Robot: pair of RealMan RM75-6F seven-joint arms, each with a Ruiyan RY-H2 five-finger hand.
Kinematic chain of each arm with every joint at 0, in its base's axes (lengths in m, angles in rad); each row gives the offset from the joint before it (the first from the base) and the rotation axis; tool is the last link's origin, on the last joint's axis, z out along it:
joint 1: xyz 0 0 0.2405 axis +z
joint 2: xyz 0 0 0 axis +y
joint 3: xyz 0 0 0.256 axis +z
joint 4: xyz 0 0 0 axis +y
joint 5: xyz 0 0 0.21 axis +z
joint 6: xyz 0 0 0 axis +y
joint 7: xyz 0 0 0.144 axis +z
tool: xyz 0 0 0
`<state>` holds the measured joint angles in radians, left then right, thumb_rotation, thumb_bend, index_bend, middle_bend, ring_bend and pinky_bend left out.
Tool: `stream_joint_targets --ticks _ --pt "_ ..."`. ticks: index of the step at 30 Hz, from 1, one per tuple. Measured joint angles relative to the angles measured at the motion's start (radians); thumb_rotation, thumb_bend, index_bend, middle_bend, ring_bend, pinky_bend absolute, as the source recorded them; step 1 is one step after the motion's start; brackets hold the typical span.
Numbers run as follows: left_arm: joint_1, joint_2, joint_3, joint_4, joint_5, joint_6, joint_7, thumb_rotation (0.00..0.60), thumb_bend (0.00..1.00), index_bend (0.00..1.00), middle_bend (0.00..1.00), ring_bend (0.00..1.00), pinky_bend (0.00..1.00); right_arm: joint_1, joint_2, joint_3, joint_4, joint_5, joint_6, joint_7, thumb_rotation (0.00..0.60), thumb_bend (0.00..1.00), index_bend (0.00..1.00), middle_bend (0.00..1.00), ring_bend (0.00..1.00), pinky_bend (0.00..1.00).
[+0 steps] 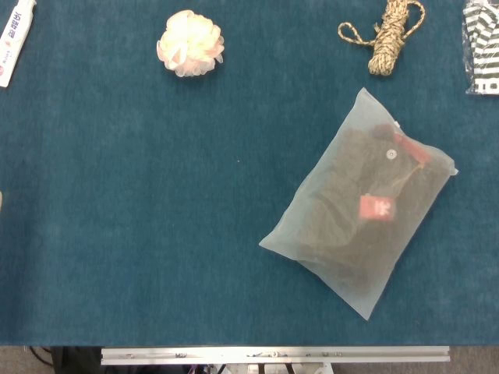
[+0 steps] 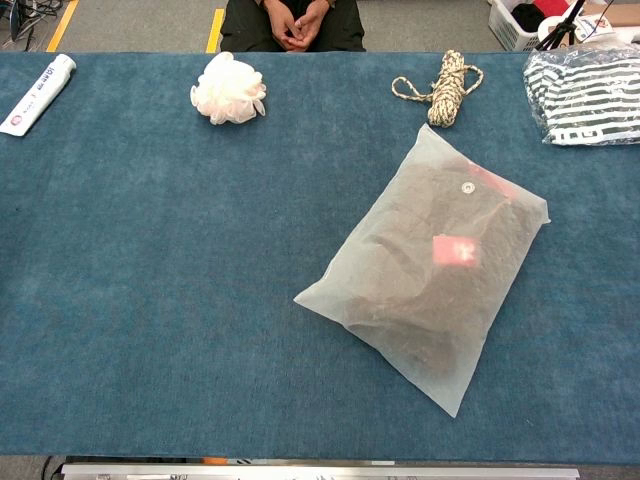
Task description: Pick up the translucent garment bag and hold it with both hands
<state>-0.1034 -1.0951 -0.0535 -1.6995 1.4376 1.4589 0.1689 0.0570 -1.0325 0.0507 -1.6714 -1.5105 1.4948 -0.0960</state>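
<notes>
- On the blue surface (image 2: 150, 300), right of centre, your target lies flat and untouched: the translucent garment bag (image 2: 430, 270) sits skewed, one corner aimed at the near edge, another at the far right.
- Neither robot hand shows in the head view or the chest view, so you cannot tell from these pictures whether the fingers are apart or together; nothing holds the bag yet, and the pick-up looks not yet begun.
- The bag rests with its far corner almost against the coiled rope, with bare cloth everywhere else around it, which should give you room to bring one robot hand in at each long edge.
- Its slant probably means the two approaches will not be symmetrical; the near corner looks the easier first purchase.
- Along the far edge lie a pale bath pouf (image 2: 228, 90), a coiled rope (image 2: 447, 87), a white tube (image 2: 38, 95) at far left and a striped packet (image 2: 590, 95) at far right, all clear of your path.
- Inside the bag, a dark garment shows only as a murky shape behind frosted film; a red tag (image 2: 455, 250) and a small round snap (image 2: 467, 186) are plain, but the garment's kind is not.
- The tube's lettering is too small to read, and the striped packet is cut off by the frame in the head view.
- Across the surface sits a person (image 2: 295, 22), seen only as clasped hands and dark clothing.
</notes>
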Motion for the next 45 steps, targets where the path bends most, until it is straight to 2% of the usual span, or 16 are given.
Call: stream_joint_targets --ticks 10,18,23,25,28,33,36,40,45 --pt "-0.007 -0.006 0.003 -0.001 0.003 -0.011 0.012 0.6 0.36 0.15 0.11 0.07 0.11 0.007 0.01 -0.004 -0.005 -0.018 -0.01 0.014 0.6 0.18 0.13 0.25 0.2 0.35" --pt "-0.016 -0.001 0.001 -0.018 0.011 -0.016 0.021 0.6 0.36 0.15 0.11 0.07 0.11 0.054 0.046 -0.004 -0.021 -0.074 -0.054 0.035 0.6 0.18 0.13 0.25 0.2 0.35" --pt "-0.019 0.009 0.0 -0.035 0.016 -0.015 0.018 0.6 0.36 0.15 0.11 0.07 0.11 0.133 0.074 -0.007 -0.037 -0.115 -0.169 0.053 0.6 0.05 0.12 0.25 0.2 0.35" --pt "-0.018 0.013 -0.001 -0.041 0.018 -0.01 0.016 0.6 0.36 0.15 0.11 0.07 0.11 0.173 0.082 -0.009 -0.04 -0.133 -0.227 0.052 0.6 0.0 0.07 0.22 0.18 0.34" --pt "-0.016 0.017 0.0 -0.048 0.017 -0.008 0.02 0.6 0.36 0.15 0.11 0.07 0.11 0.226 0.088 -0.013 -0.041 -0.147 -0.313 0.044 0.6 0.0 0.0 0.14 0.11 0.27" --pt "-0.012 0.022 0.003 -0.062 0.007 -0.009 0.033 0.6 0.36 0.15 0.11 0.07 0.11 0.308 0.083 -0.023 -0.042 -0.157 -0.454 0.002 0.6 0.0 0.0 0.01 0.0 0.15" --pt "-0.008 0.022 0.003 -0.067 -0.001 -0.006 0.038 0.6 0.36 0.15 0.11 0.07 0.11 0.352 0.058 -0.029 -0.03 -0.161 -0.522 -0.052 0.6 0.0 0.0 0.0 0.0 0.1" --pt "-0.004 0.032 0.005 -0.081 -0.011 -0.006 0.041 0.6 0.36 0.15 0.11 0.07 0.11 0.405 -0.015 -0.035 0.02 -0.16 -0.594 -0.116 0.6 0.0 0.0 0.0 0.0 0.09" --pt "0.01 0.047 0.008 -0.094 -0.021 0.005 0.034 0.6 0.36 0.15 0.11 0.07 0.11 0.45 -0.102 -0.044 0.115 -0.184 -0.627 -0.18 0.6 0.0 0.0 0.0 0.0 0.07"
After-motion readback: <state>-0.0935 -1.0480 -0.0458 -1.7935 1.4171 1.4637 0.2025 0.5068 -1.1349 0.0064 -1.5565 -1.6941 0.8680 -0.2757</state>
